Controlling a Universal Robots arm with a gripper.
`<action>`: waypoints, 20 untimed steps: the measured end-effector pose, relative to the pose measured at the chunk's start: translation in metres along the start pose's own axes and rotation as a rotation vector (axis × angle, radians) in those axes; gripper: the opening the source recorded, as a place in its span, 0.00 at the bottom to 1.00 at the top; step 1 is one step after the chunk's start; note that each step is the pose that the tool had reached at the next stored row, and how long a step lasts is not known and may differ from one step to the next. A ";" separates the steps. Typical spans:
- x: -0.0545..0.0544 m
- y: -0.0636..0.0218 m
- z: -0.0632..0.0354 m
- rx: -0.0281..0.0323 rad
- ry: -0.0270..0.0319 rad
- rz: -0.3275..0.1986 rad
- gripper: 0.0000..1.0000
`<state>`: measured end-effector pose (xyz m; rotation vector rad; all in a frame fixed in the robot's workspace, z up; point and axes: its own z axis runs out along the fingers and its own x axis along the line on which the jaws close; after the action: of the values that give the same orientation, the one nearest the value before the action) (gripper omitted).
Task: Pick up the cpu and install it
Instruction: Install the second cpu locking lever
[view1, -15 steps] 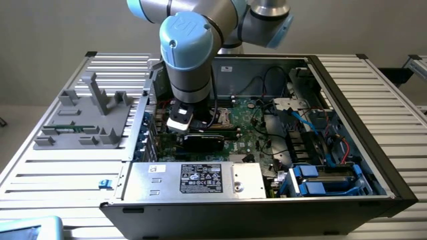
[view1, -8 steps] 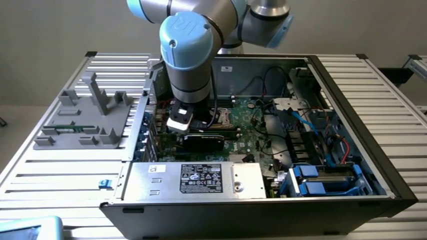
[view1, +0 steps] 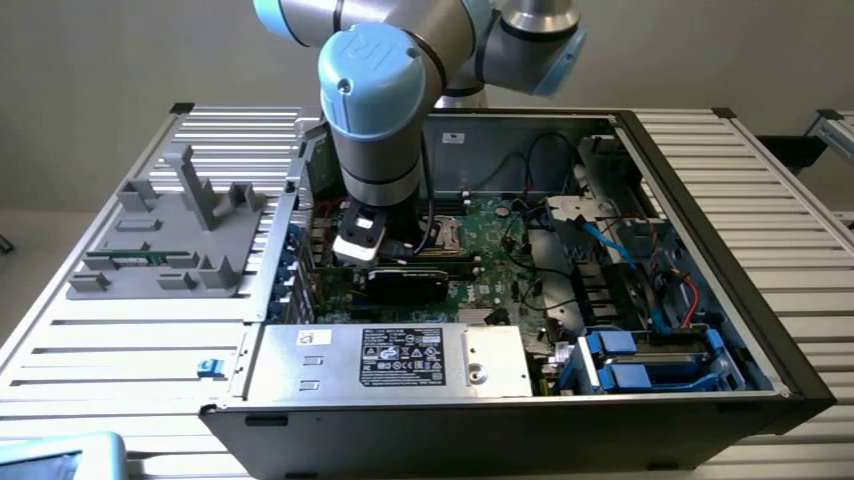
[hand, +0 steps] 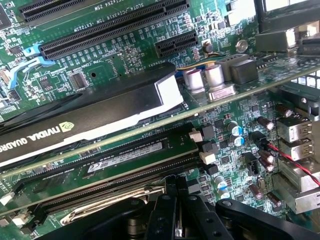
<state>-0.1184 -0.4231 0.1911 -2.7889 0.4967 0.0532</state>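
Observation:
My gripper (view1: 358, 252) hangs low inside the open computer case (view1: 721, 200), just above the green motherboard (view1: 501, 250) and beside the black graphics card (view1: 407, 282). In the wrist view its black fingers (hand: 165, 200) are pressed together, so the gripper (hand: 172, 189) is shut with nothing visible between them. It hovers over the memory slots (hand: 125, 155) and a bent metal lever (hand: 100, 212). The graphics card (hand: 75, 117) lies just beyond. The cpu is out of view.
A large silver power supply box with a black label (view1: 400, 358) fills the case's near side. Blue drive bays (view1: 641, 365) and cables (view1: 601, 240) sit on the exterior view's right. A grey fixture (view1: 174, 235) stands on the slatted table on the exterior view's left.

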 end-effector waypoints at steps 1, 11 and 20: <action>0.000 0.0000 0.0000 -0.0004 0.0002 0.000 0.11; -0.002 0.0002 -0.0013 -0.0041 0.0015 0.000 0.11; -0.005 -0.0104 -0.0363 -0.0041 0.0017 0.000 0.11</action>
<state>-0.1203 -0.4232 0.2292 -2.7932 0.4975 0.0519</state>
